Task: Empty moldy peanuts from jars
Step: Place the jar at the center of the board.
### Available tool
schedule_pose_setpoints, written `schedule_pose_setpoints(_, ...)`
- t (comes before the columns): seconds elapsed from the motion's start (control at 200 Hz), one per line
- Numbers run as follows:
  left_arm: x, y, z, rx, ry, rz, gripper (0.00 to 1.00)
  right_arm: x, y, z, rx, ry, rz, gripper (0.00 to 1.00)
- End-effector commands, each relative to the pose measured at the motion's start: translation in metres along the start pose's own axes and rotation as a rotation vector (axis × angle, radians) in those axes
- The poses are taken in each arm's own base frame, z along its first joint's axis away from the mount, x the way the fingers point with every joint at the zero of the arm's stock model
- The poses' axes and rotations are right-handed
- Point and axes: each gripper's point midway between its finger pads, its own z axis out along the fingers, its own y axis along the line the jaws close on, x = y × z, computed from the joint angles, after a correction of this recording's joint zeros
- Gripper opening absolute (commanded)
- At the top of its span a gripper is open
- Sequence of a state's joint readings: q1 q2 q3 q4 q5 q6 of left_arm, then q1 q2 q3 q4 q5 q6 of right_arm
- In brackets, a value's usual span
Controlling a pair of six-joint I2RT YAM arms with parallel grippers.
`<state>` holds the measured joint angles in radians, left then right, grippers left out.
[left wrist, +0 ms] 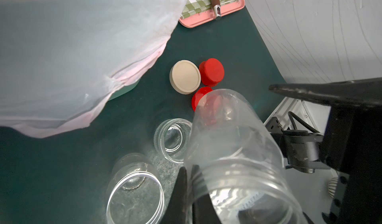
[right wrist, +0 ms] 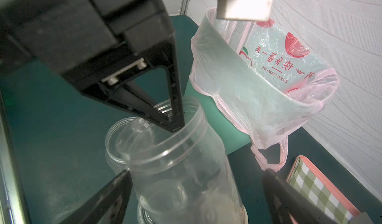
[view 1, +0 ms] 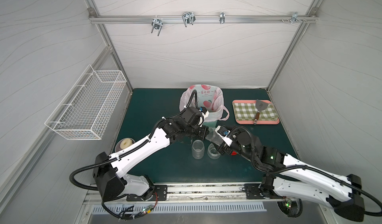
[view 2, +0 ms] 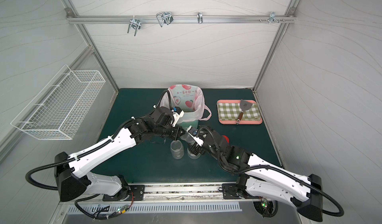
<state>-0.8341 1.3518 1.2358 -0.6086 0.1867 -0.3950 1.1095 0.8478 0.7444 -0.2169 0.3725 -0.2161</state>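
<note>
Overhead, in both top views, the left gripper (view 1: 205, 132) is pinching the mouth of a tall clear round plastic jar (view 1: 213, 136), which is hanging tilted just in front of the mint-green bin lined with a pink printed bag (view 1: 219, 104). Just nearer the robot, a second tall clear jar (view 1: 198, 149) and a short wide clear jar (view 1: 214, 153) are standing open and empty, side by side on the dark green mat (view 1: 165, 167).

From the left wrist, a beige round lid (left wrist: 185, 76) and two red screw lids (left wrist: 211, 71) are lying together on the mat, beyond the standing jars. No moldy peanuts are showing in any jar; whether they are lying in the bin cannot be told.

From the right wrist, the left gripper's jaws are sitting closed on the held jar's threaded rim, one finger inside and one outside. The right gripper (right wrist: 197, 172) is standing wide open, its fingers flanking the body and gripping nothing.

Emptied, the jar is looking light, thin-walled and slick. A rim pinch is likely letting it swing, so the stiffer threaded neck or the full body seems the safer hold.
</note>
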Motion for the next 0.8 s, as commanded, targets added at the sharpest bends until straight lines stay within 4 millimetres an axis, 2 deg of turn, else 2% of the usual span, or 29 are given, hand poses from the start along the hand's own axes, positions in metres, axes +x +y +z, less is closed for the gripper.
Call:
schedule_pose_setpoints(0.0, -0.02, -0.002, -0.025, -0.047, -0.077, 0.055, 0.0, -0.013, 0.005, -0.011, -0.047, -0.076, 0.037, 0.99)
schedule_pose_setpoints(0.115, -0.023, 0.004, -0.039, -0.101, -0.088, 0.085, 0.0, -0.019, 0.012, -0.022, -0.097, -0.127, 0.042, 0.99)
schedule_pose_setpoints(0.38, -0.019, 0.014, -0.074, -0.197, -0.058, 0.166, 0.0, -0.012, -0.002, -0.024, -0.016, -0.135, 0.066, 0.99)
schedule_pose_setpoints(0.545, -0.01, 0.024, -0.093, -0.276, 0.012, 0.203, 0.0, 0.001, -0.01, -0.017, 0.052, -0.094, 0.09, 0.99)
schedule_pose_setpoints(0.795, 0.008, 0.054, -0.123, -0.459, 0.111, 0.22, 0.0, 0.02, -0.025, -0.012, 0.167, -0.093, 0.187, 0.99)
